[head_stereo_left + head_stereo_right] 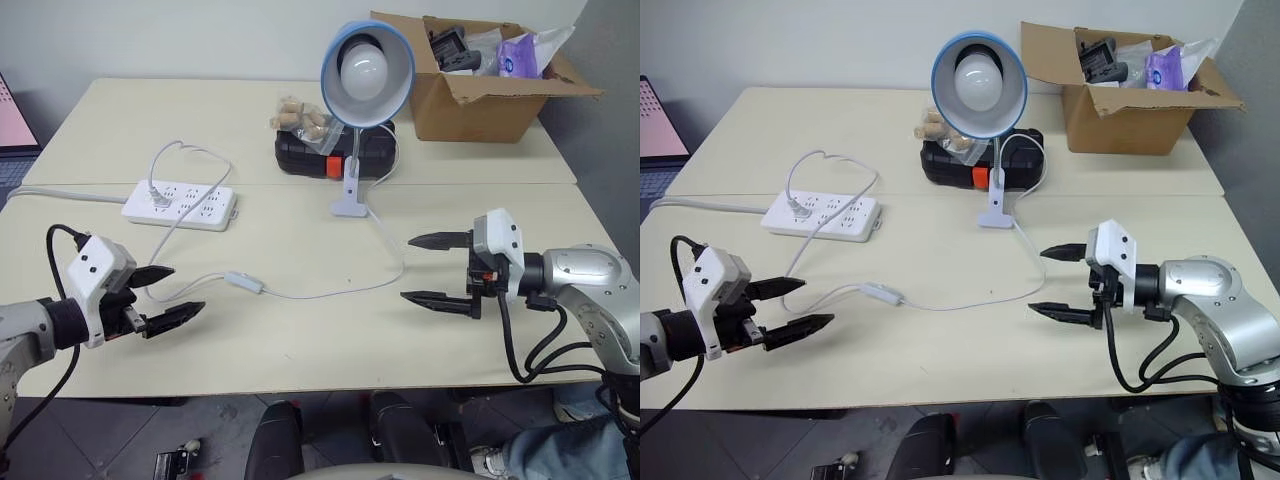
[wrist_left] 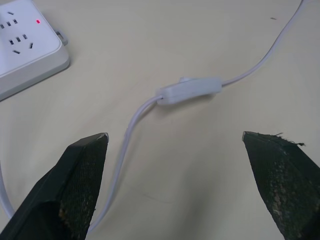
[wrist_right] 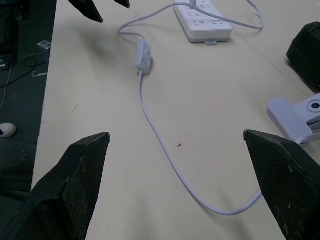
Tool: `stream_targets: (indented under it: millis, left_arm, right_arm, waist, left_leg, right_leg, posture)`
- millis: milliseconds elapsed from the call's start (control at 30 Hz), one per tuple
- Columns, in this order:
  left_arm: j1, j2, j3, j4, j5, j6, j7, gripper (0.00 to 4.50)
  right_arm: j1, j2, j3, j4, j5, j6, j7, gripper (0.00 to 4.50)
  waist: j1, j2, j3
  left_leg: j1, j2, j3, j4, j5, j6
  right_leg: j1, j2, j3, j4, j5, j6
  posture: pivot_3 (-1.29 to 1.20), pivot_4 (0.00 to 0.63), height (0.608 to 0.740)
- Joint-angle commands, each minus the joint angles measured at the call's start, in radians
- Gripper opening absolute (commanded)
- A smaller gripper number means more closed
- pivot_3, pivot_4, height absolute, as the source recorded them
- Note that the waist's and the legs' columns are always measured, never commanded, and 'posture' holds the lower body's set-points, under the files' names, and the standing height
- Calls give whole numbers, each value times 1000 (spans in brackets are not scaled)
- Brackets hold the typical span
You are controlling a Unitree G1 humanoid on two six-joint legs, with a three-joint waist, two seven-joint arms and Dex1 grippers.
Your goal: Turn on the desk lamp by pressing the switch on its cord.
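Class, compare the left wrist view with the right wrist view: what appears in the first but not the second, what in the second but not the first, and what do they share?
Left wrist view alone: the red indicator light on the power strip, and the left gripper open, its own fingers rising on either side.

Right wrist view alone: the lamp's white clip base, a black case corner, the floor past the table edge, and the right gripper open.

Both: the switch, the cord, the power strip and the table.

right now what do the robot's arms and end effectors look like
Each end effector, left and right, has two black tapered fingers on a white blocky housing. The right arm is shiny silver metal; the left arm is grey. Black cables loop from both wrists.
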Motion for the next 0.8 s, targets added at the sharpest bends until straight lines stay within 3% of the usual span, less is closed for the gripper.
stream_targets:
  millis: [33, 800]
  left_arm:
    - [13, 7, 15, -29, -18, -2, -14, 4474]
    - [49, -45, 52, -76, -39, 22, 97, 4474]
  right_arm:
    - [-10, 1, -28, -7, 0, -35, 6, 4500]
    - [-64, 34, 33, 37, -52, -59, 14, 4500]
  waist:
    - [0, 0, 0]
    - [0, 0, 0]
  left_leg:
    - [0, 0, 0, 0, 0, 0]
    - [0, 0, 0, 0, 0, 0]
  right_leg:
    - [0, 0, 0, 0, 0, 0]
    - [0, 0, 0, 0, 0, 1]
  posture:
    - [0, 150, 740]
    - [0, 150, 740]
